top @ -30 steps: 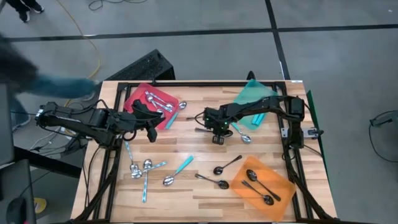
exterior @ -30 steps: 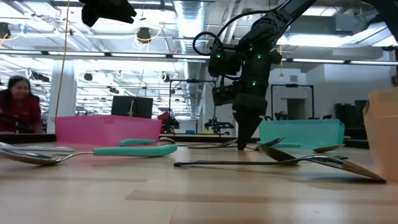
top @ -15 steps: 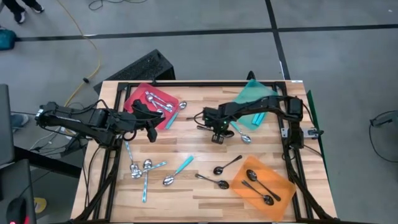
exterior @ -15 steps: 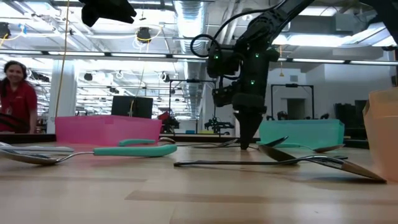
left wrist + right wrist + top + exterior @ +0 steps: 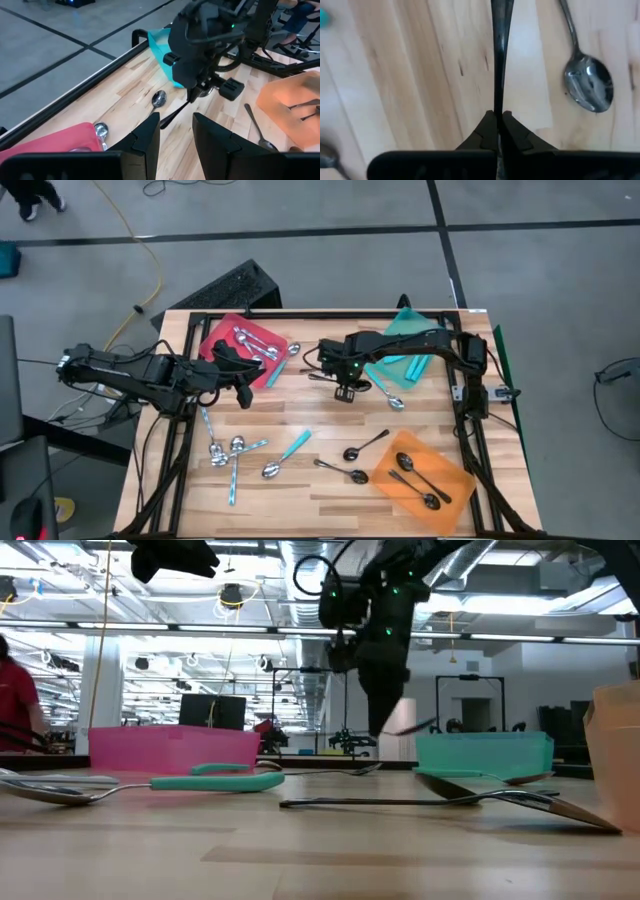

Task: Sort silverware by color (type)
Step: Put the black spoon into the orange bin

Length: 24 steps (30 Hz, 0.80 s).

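My right gripper (image 5: pixel 498 120) hangs over the middle of the table, shut on a spoon with a thin, dark, shiny handle (image 5: pixel 174 113); its bowl shows just to the right of the gripper. My left gripper (image 5: pixel 176 131) waits open and high beside the red tray (image 5: pixel 225 340), which holds silver spoons. Black spoons lie in the orange tray (image 5: pixel 455 485). Teal-handled spoons (image 5: pixel 292 450) lie loose near the front left. Two black spoons (image 5: pixel 365 445) and a silver spoon (image 5: pixel 392 400) lie flat on the wood. My right gripper pinches the spoon's thin handle (image 5: pixel 498 102) between its two fingertips, coming from above and pointing down. The handle runs out from the fingers toward the table's left side. The spoon is lifted clear of the table (image 5: pixel 412 727) and lies nearly level.
The teal tray (image 5: pixel 415 335) stands at the far right, just behind my right arm. Another spoon bowl (image 5: pixel 159 98) rests on the wood below the held spoon. Bare wood shows between the two arms and along the table's front edge. A person moves in the room beyond.
My right gripper has risen straight up from the table, drifting a little toward the far left. The spoon has come up with it and now hangs clear of the wood. My left arm has kept still.
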### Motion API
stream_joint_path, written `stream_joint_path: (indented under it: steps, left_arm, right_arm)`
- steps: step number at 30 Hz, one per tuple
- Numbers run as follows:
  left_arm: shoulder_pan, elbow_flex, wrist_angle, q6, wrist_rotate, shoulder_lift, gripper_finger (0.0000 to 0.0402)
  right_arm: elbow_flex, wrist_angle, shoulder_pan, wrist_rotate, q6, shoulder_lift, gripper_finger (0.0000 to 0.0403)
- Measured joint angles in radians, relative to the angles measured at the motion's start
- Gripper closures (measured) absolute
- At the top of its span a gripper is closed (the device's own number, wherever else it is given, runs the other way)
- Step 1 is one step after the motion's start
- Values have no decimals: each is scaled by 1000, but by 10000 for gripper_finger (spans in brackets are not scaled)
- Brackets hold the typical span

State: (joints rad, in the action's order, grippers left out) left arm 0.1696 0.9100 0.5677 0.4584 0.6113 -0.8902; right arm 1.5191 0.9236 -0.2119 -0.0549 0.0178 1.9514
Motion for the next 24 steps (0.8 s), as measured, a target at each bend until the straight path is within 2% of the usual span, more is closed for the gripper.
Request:
stream_joint_path:
  steps: [16, 19, 24]
  left_arm:
    - [0, 0, 0, -28, 4, 0, 301]
    - [0, 0, 0, -28, 5, 0, 301]
    - [0, 0, 1, -28, 5, 0, 301]
  right_arm:
    - [307, 240, 69, -5, 0, -3, 380]
    - [316, 251, 86, -5, 0, -33, 380]
    - [246, 255, 97, -4, 18, -141, 380]
